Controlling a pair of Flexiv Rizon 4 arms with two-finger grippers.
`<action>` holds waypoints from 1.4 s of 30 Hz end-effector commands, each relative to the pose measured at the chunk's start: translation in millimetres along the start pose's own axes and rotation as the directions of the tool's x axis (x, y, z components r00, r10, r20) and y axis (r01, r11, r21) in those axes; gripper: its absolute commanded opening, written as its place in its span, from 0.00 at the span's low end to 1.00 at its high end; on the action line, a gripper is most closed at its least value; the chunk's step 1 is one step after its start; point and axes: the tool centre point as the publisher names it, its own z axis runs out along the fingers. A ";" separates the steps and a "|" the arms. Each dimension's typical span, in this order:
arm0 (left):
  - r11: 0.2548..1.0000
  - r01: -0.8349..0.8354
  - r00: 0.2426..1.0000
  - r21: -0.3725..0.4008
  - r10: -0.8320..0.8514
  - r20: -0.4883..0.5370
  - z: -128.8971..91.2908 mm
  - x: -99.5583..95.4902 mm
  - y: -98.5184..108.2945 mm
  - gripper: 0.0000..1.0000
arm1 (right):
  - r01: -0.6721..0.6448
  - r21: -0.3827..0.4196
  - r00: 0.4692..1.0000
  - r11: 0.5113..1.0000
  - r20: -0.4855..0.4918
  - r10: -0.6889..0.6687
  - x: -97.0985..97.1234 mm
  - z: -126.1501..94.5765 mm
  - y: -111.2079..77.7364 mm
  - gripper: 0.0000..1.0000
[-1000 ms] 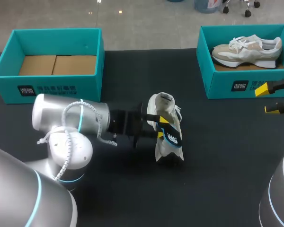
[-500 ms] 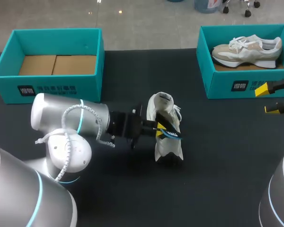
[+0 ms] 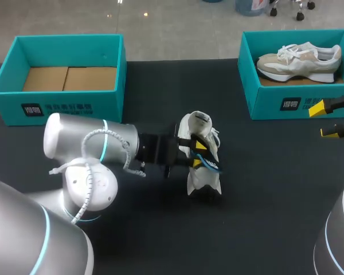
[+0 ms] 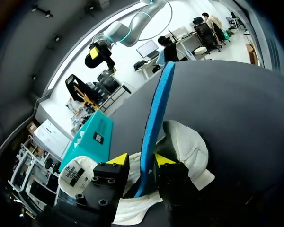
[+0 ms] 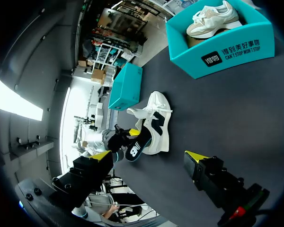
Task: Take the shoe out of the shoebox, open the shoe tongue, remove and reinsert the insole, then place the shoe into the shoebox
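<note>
The white shoe is lying out on the black table, roughly midway between the two teal boxes and touching neither. The left gripper is reaching in from the left side and sitting right over the shoe's opening. In the left wrist view its yellow-tipped fingers are pressing from both sides on the insole, which is standing on edge between them, blue edge showing. The insole's lower end is running down beside the shoe (whether that end is inside the shoe, I cannot tell). From above, the insole is showing as a dark strip with a blue edge across the middle of the shoe. The left shoebox is sitting at the far left corner, showing only its cardboard floor. The right shoebox is holding a beige sneaker lying on its side. The right gripper is hanging at the table's right edge, just in front of that box. Its fingers are spread wide with nothing between them, and in its own wrist view the right gripper is facing the shoe from well apart.
</note>
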 end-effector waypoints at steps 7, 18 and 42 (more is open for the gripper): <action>1.000 -0.020 1.000 0.017 0.020 -0.019 -8.8 5.8 -11.9 0.00 | -0.002 -0.001 1.000 1.000 0.003 0.002 0.6 0.0 -1.1 1.00; 0.997 -0.071 0.996 -0.029 0.069 -0.048 8.0 3.0 5.2 0.00 | -0.002 -0.001 1.000 1.000 0.003 0.002 0.6 0.0 -1.1 1.00; 0.999 -0.050 0.998 -0.012 0.050 -0.043 -1.5 7.8 -8.2 0.00 | -0.002 -0.001 1.000 1.000 0.003 0.002 0.6 0.0 -1.1 1.00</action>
